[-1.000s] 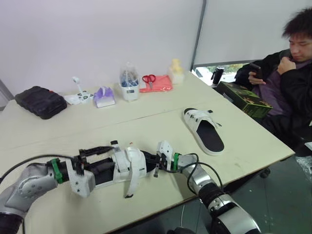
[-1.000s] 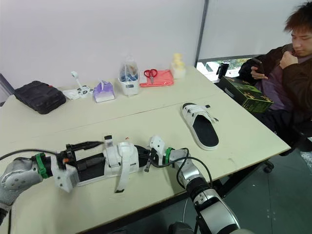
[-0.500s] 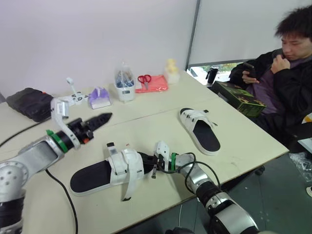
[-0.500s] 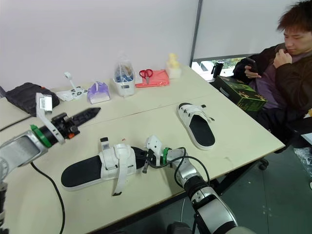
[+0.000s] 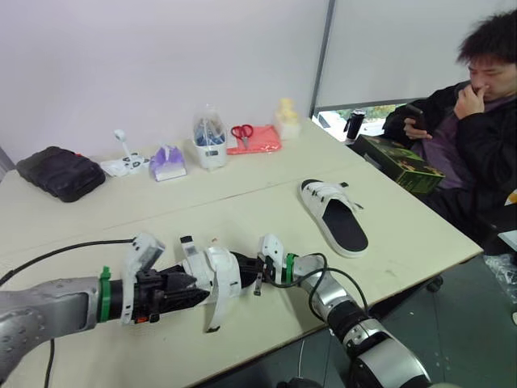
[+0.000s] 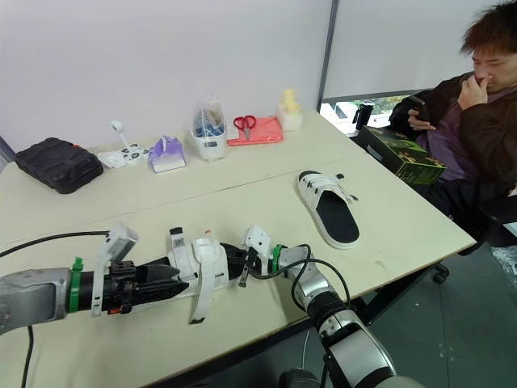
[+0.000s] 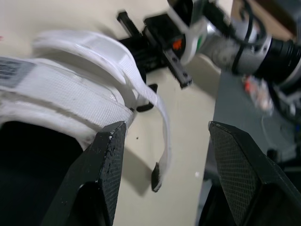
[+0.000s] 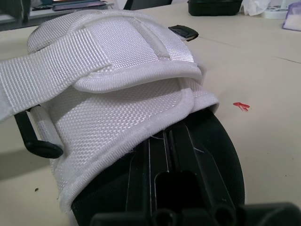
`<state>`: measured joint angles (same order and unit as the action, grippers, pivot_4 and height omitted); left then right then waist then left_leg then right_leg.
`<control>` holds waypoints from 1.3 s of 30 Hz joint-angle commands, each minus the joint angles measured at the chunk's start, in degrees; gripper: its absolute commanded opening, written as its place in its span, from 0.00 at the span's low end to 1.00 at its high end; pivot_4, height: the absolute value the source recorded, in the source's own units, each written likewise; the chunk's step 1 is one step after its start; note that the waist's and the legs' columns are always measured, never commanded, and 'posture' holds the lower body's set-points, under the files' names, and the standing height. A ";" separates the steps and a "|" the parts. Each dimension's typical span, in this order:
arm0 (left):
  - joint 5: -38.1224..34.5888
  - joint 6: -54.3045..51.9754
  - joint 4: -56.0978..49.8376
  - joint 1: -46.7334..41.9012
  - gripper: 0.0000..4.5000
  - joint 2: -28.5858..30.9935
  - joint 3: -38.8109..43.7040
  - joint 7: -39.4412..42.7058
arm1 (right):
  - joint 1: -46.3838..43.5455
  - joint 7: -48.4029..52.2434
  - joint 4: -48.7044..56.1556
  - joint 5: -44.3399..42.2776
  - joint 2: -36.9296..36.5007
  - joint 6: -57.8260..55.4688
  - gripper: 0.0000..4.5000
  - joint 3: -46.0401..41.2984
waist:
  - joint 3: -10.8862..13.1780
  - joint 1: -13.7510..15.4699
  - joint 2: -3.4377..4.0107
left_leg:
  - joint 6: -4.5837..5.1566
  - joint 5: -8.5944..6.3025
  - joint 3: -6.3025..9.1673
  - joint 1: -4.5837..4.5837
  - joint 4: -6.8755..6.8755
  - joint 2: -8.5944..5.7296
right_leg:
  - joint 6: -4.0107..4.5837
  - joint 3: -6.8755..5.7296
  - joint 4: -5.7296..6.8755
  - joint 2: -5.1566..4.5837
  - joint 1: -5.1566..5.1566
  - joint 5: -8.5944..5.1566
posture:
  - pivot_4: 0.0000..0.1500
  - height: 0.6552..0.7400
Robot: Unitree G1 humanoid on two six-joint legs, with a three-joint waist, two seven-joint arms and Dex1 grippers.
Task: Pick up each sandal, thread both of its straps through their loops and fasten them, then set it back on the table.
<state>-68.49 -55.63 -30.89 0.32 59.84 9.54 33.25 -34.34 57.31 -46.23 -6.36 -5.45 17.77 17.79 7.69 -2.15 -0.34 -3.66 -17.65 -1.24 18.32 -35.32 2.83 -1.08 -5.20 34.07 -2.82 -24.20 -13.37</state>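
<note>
Sandal (image 5: 218, 271) looks light, stiff-soled, its loose strap (image 7: 160, 113) floppy; right gripper (image 5: 246, 268) pinches the toe, open left gripper (image 7: 167, 129) hovers beside the band, so take the strap tip just ahead.

Head pair up high, both wrist cams in tight.
My two eye views look forward and down over the table (image 5: 242, 202), sharing the near sandal (image 5: 222, 271) at lower centre. Left wrist camera sits right up against its white straps (image 7: 70, 89), facing the right gripper (image 7: 160, 47); right wrist camera faces those same straps close-up from the other end.
</note>
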 commanded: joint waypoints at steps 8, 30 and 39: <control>6.14 -1.30 0.82 -4.40 0.64 -1.75 -5.85 9.14 | 8.24 -1.35 -6.52 6.55 -3.50 -6.04 0.00 3.34 | -0.03 0.02 -0.07 | 0.18 0.07 -0.01 0.02 0.08 -0.01 | -0.01 0.03 0.01 0.02 -0.04 0.00 | 1.00 1.00; 17.23 -3.75 3.61 -10.66 0.01 -13.86 -13.38 4.85 | 9.69 -2.61 -4.82 6.18 -3.61 -6.80 0.00 3.11 | -0.05 0.35 -0.19 | 0.22 0.07 0.00 0.05 0.08 -0.07 | -0.03 0.11 0.02 0.03 0.13 0.01 | 1.00 1.00; -8.75 -10.40 8.70 -16.93 0.01 -18.48 1.88 -1.40 | 9.98 -2.72 -4.56 6.19 -3.67 -7.02 0.00 3.10 | -0.04 0.94 -0.34 | 0.23 0.06 0.02 0.05 0.05 -0.11 | -0.04 0.10 0.01 0.05 0.18 0.01 | 1.00 1.00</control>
<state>-71.82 -65.13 -22.17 -15.69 41.91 9.09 33.64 -31.07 55.08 -42.32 -6.39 -6.04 17.74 17.51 7.65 -1.21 -0.68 -3.43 -17.59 -1.23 18.37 -35.27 2.71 -1.12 -5.09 34.08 -2.76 -23.98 -13.37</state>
